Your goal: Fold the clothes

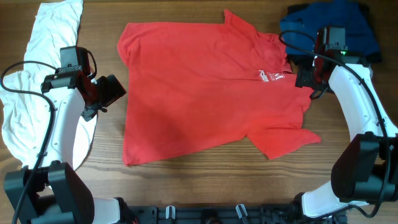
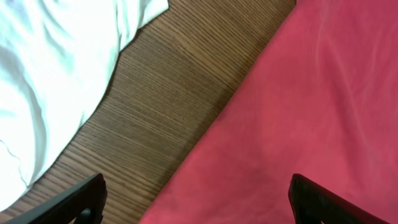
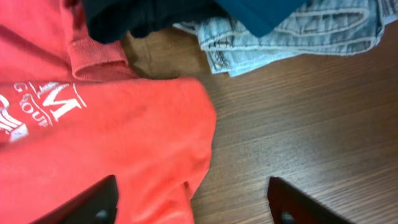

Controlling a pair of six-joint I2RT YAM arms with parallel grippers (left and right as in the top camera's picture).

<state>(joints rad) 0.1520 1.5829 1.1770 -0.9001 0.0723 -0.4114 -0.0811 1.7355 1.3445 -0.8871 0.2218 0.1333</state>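
We read red T-shirt (image 1: 205,93) spread flat mid-desk (image 1: 186,186) for clean folding. Flanking it, left gripper (image 2: 198,198) and right gripper (image 3: 193,200): fingers apart, empty, placed to pinch opposite edges. Waiting white shirt (image 1: 56,25) parked along desk's left edge.

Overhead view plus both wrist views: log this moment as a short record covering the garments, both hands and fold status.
red T-shirt: spread flat mid-table, lettering up, unfolded
white shirt: bunched at the left side
dark blue garment: heaped far right, over light denim
left hand: open, above the T-shirt's left edge, holding nothing
right hand: open, above the T-shirt's edge near the lettering, holding nothing
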